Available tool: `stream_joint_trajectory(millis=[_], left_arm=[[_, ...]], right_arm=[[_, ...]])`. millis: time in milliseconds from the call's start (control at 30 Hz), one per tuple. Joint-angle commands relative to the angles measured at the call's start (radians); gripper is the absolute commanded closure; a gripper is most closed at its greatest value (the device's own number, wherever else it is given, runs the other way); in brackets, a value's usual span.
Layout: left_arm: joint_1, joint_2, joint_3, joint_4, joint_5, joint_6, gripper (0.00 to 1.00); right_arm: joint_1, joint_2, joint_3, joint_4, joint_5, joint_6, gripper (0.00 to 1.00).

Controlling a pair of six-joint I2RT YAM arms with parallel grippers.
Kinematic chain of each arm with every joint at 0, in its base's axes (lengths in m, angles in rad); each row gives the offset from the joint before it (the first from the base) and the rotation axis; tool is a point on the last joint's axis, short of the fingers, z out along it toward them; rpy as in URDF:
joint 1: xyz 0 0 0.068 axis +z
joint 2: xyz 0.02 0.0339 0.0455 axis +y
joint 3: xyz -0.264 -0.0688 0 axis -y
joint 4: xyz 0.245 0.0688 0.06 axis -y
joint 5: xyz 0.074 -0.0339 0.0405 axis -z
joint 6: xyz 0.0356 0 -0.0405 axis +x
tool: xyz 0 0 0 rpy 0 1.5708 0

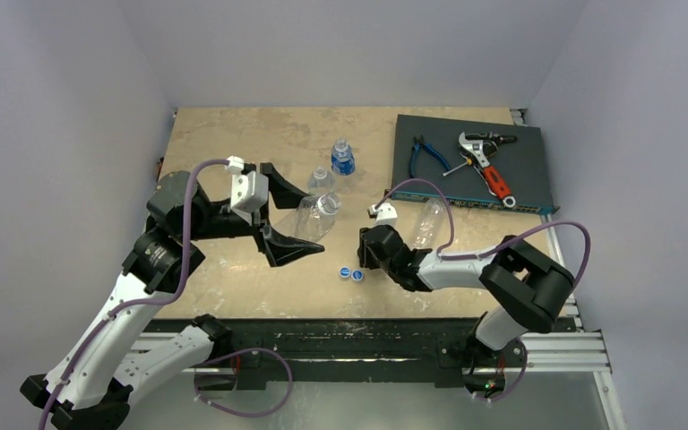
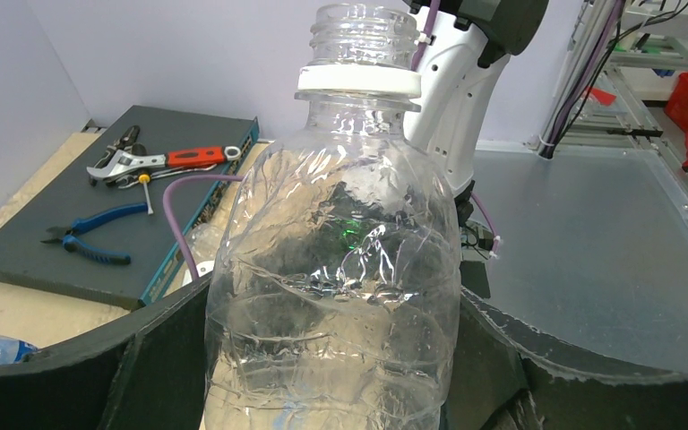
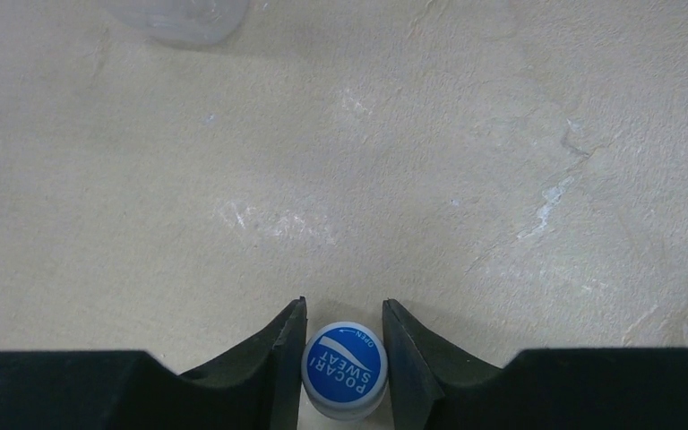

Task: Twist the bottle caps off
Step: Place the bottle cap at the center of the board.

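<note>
My left gripper (image 1: 312, 219) is shut on a clear crinkled bottle (image 1: 319, 217), its fingers (image 2: 54, 385) pressed to both sides of the body. The bottle (image 2: 340, 251) has a bare threaded neck with only a white ring (image 2: 358, 81) below it. My right gripper (image 3: 344, 309) points down at the table, opening around a blue cap (image 3: 345, 369) with white lettering on top. From above, two blue caps (image 1: 351, 273) lie at the right gripper (image 1: 361, 267). A labelled bottle (image 1: 343, 158) with no cap stands behind, and a clear bottle (image 1: 322, 180) stands beside it. Another clear bottle (image 1: 430, 220) lies behind the right arm.
A dark flat box (image 1: 520, 184) at the back right carries blue pliers (image 1: 428, 156), an adjustable wrench (image 1: 471, 146) and a red-handled tool (image 1: 495, 183). The right arm's white link (image 2: 452, 98) stands just behind the held bottle. Grey walls close in on the left, back and right.
</note>
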Motion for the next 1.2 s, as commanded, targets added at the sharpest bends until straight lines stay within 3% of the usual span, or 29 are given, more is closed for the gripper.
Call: stream_joint_trajectory(millis=[0, 167, 267, 467, 667, 733, 967, 1167], left_arm=[[-0.001, -0.003, 0.026, 0.048, 0.001, 0.001, 1.0], [-0.002, -0.006, 0.026, 0.051, 0.001, -0.003, 1.0], [-0.001, -0.007, 0.026, 0.05, 0.001, -0.002, 1.0], [0.0, -0.009, 0.031, 0.035, -0.038, 0.019, 1.0], [-0.001, -0.017, 0.009, 0.025, -0.141, 0.035, 1.0], [0.0, -0.018, -0.002, 0.026, -0.171, 0.031, 1.0], [0.0, -0.009, -0.025, 0.042, -0.189, 0.005, 1.0], [0.001, -0.003, -0.034, 0.071, -0.159, -0.022, 1.0]], right_arm=[[0.01, -0.014, -0.019, 0.016, 0.045, 0.036, 0.58], [0.011, -0.068, -0.017, -0.014, 0.048, 0.028, 0.43], [0.01, -0.128, 0.001, -0.057, 0.05, 0.01, 0.4], [0.01, -0.428, 0.13, -0.179, -0.033, -0.101, 0.36], [0.01, -0.667, 0.337, -0.268, -0.196, -0.249, 0.12], [0.01, -0.715, 0.387, -0.279, -0.268, -0.264, 0.08], [0.01, -0.741, 0.463, -0.199, -0.542, -0.245, 0.04], [0.011, -0.67, 0.523, -0.13, -0.605, -0.222, 0.01]])
